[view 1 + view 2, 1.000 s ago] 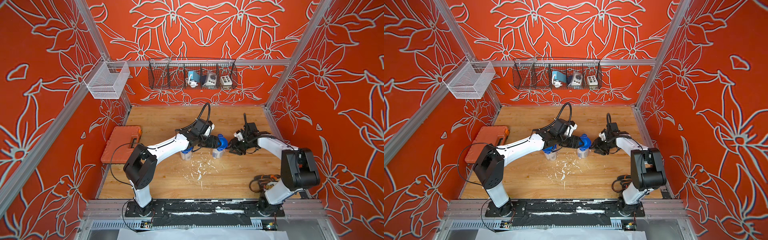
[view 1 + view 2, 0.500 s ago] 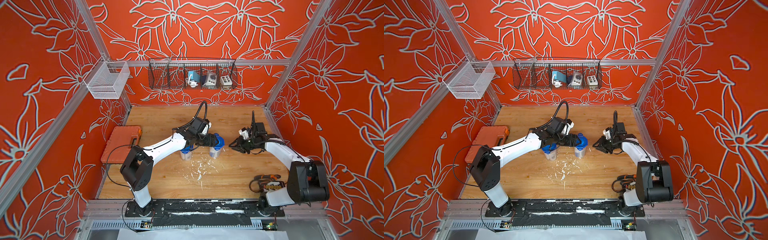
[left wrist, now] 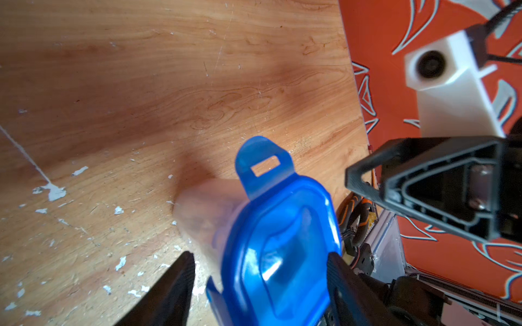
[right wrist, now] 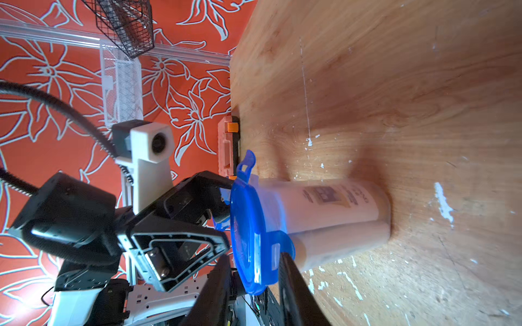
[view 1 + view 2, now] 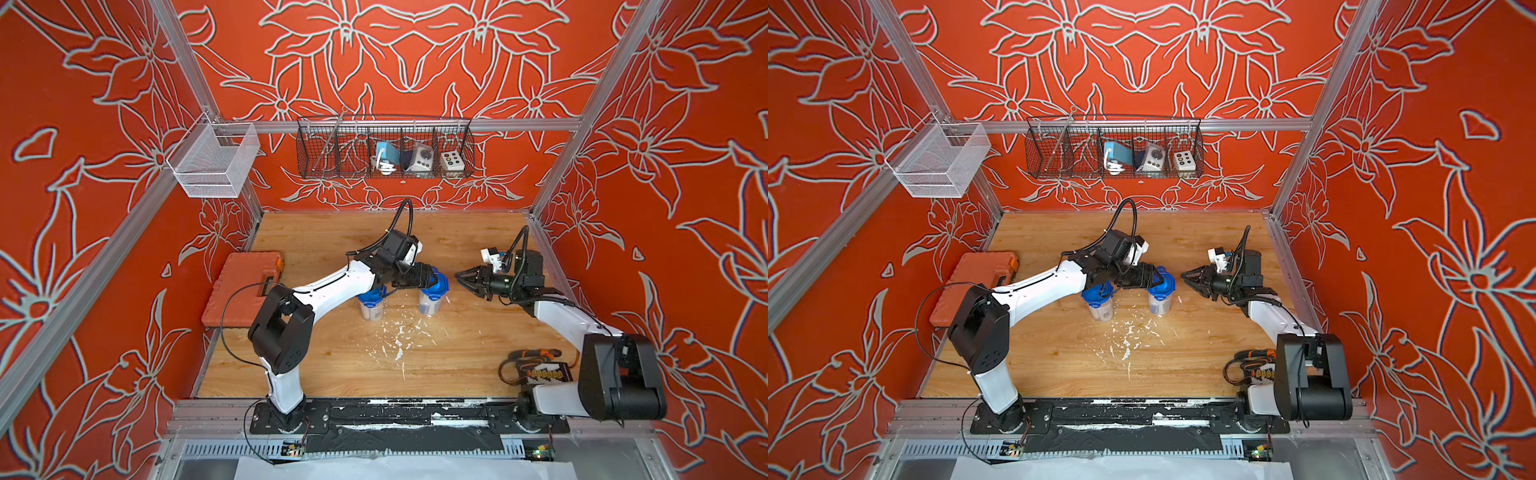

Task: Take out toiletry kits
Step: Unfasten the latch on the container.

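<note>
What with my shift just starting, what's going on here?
The left pincer straddles the blue clip lid of a clear tall plastic tub, one clip flipped up, not visibly clamped. The right pincer hovers open beside it, empty. Both tubs have lids on, toiletry kits inside; the second tub stands under the left arm.

Orange flowered walls enclose a wooden counter, a black wire basket hanging at twelve o'clock, a white basket at ten.

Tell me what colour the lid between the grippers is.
Translucent blue. The lid shows best in the left wrist view.
</note>
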Robot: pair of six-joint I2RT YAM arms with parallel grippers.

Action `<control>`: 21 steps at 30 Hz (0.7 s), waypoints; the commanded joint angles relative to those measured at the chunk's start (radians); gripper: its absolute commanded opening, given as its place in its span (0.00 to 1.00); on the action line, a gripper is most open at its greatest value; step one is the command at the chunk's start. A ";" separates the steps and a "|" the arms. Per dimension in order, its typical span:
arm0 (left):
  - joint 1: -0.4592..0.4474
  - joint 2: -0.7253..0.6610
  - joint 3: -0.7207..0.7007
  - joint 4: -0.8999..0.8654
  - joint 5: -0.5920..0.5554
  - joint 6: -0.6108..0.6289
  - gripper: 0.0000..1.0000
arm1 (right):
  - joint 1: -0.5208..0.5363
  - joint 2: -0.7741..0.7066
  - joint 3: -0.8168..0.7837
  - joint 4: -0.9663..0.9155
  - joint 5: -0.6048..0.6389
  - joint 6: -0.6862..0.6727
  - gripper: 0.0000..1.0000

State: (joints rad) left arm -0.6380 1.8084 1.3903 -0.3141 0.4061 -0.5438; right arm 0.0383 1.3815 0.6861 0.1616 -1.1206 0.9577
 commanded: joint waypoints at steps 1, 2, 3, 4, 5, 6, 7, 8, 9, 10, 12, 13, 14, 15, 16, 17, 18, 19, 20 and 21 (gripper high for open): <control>0.006 0.024 0.007 0.002 0.016 0.000 0.67 | 0.000 0.037 -0.047 0.201 -0.055 0.110 0.37; 0.005 0.024 -0.003 0.004 0.016 -0.001 0.67 | 0.000 0.051 -0.059 0.241 -0.060 0.130 0.37; 0.006 0.023 -0.012 0.006 0.014 -0.002 0.67 | 0.000 0.062 -0.069 0.276 -0.064 0.150 0.38; 0.006 0.020 -0.022 0.002 0.005 -0.002 0.66 | 0.000 0.076 -0.081 0.324 -0.069 0.175 0.39; 0.006 0.019 -0.028 -0.005 -0.005 0.000 0.66 | 0.002 0.088 -0.090 0.361 -0.074 0.196 0.40; 0.006 0.017 -0.032 -0.011 -0.014 0.000 0.65 | 0.004 0.098 -0.093 0.381 -0.078 0.207 0.40; 0.006 0.013 -0.038 -0.015 -0.021 0.001 0.65 | 0.009 0.106 -0.095 0.396 -0.080 0.212 0.41; 0.006 0.010 -0.045 -0.019 -0.030 -0.002 0.65 | 0.015 0.113 -0.095 0.398 -0.083 0.211 0.42; 0.006 0.006 -0.049 -0.021 -0.033 -0.003 0.65 | 0.021 0.119 -0.094 0.398 -0.088 0.208 0.43; 0.006 0.003 -0.056 -0.022 -0.037 -0.003 0.65 | 0.032 0.128 -0.095 0.405 -0.092 0.208 0.45; 0.006 -0.002 -0.063 -0.023 -0.041 -0.005 0.64 | 0.044 0.140 -0.103 0.429 -0.093 0.218 0.49; 0.006 -0.003 -0.066 -0.023 -0.041 -0.005 0.64 | 0.049 0.147 -0.111 0.462 -0.094 0.236 0.50; 0.005 -0.003 -0.069 -0.025 -0.045 -0.005 0.64 | 0.054 0.155 -0.118 0.495 -0.094 0.255 0.51; 0.006 -0.002 -0.072 -0.026 -0.048 -0.004 0.64 | 0.058 0.165 -0.124 0.525 -0.093 0.274 0.51; 0.006 -0.003 -0.074 -0.029 -0.055 -0.005 0.63 | 0.062 0.178 -0.128 0.554 -0.094 0.294 0.51; 0.006 -0.002 -0.075 -0.032 -0.062 -0.005 0.63 | 0.066 0.188 -0.135 0.593 -0.094 0.317 0.51; 0.006 -0.001 -0.078 -0.035 -0.065 -0.005 0.62 | 0.070 0.200 -0.142 0.632 -0.093 0.341 0.50; 0.006 0.000 -0.081 -0.038 -0.071 -0.004 0.62 | 0.074 0.210 -0.147 0.671 -0.094 0.367 0.49; 0.006 0.000 -0.083 -0.040 -0.075 -0.005 0.62 | 0.076 0.219 -0.153 0.704 -0.094 0.387 0.48; 0.004 0.002 -0.089 -0.040 -0.079 -0.005 0.62 | 0.076 0.225 -0.159 0.732 -0.092 0.404 0.45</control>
State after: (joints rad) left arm -0.6350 1.8019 1.3464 -0.2543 0.4023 -0.5587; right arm 0.1078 1.5887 0.5480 0.7322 -1.1957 1.2686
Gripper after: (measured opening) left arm 0.619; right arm 0.457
